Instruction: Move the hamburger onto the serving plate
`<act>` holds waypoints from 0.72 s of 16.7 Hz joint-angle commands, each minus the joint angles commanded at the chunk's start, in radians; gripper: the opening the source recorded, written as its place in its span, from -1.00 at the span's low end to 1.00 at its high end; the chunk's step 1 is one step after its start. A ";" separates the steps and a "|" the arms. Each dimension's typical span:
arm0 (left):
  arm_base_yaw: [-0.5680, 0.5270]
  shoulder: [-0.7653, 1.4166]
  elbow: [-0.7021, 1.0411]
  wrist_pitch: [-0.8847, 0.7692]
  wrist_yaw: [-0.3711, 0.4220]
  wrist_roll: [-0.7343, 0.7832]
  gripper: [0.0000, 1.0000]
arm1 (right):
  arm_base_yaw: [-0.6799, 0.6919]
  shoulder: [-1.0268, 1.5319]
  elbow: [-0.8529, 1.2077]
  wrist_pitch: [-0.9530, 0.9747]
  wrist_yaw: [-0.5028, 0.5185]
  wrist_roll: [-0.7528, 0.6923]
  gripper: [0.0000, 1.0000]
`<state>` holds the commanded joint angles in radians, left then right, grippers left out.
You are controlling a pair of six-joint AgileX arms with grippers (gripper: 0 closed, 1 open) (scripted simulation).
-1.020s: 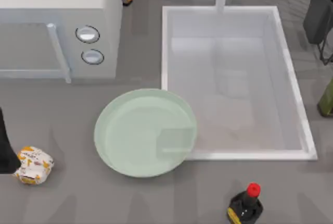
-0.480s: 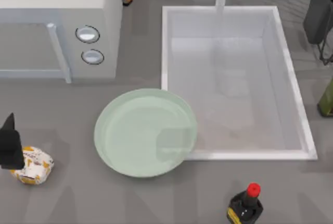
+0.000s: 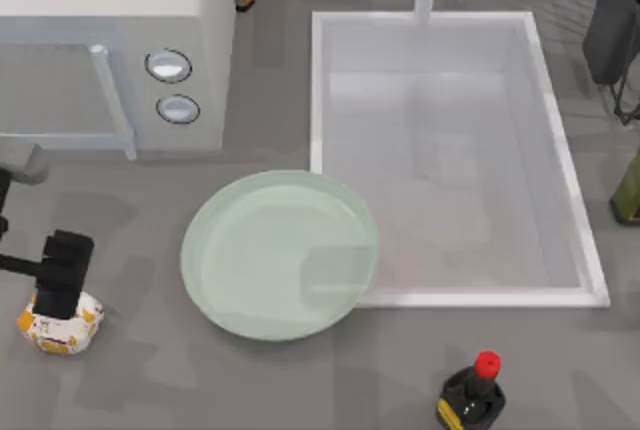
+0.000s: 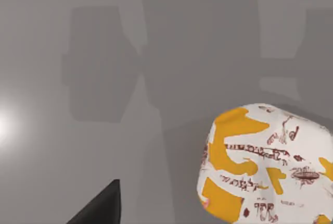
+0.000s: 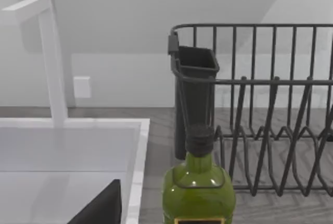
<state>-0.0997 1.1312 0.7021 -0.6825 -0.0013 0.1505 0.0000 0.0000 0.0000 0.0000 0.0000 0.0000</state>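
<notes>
One dark fingertip [image 4: 99, 206] is showing in the left wrist view, so I cannot tell whether the fingers are apart or together. The left gripper [image 3: 62, 272] is hovering near but not centred over the hamburger [image 3: 60, 322], which is sitting on the grey tabletop [image 3: 150, 380] near the left edge, well apart from the serving plate [image 3: 280, 254]. The right arm [image 3: 612, 20] is sitting parked at the far right.

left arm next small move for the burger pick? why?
Probably a small descent while centring over the hamburger. In the top view the left gripper overlaps the wrapper's far edge, near the table's left edge, while the left wrist view has the hamburger off to one side, not yet between the fingers. The serving plate waits to its right. The right arm is parked at far right.
</notes>
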 joint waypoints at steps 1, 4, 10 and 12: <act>-0.007 0.087 0.050 -0.048 0.000 0.011 1.00 | 0.000 0.000 0.000 0.000 0.000 0.000 1.00; -0.025 0.303 0.174 -0.169 0.000 0.037 1.00 | 0.000 0.000 0.000 0.000 0.000 0.000 1.00; -0.039 0.463 0.273 -0.266 0.000 0.059 1.00 | 0.000 0.000 0.000 0.000 0.000 0.000 1.00; -0.039 0.463 0.273 -0.266 0.000 0.059 1.00 | 0.000 0.000 0.000 0.000 0.000 0.000 1.00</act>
<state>-0.1385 1.5938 0.9753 -0.9481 -0.0017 0.2091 0.0000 0.0000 0.0000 0.0000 0.0000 0.0000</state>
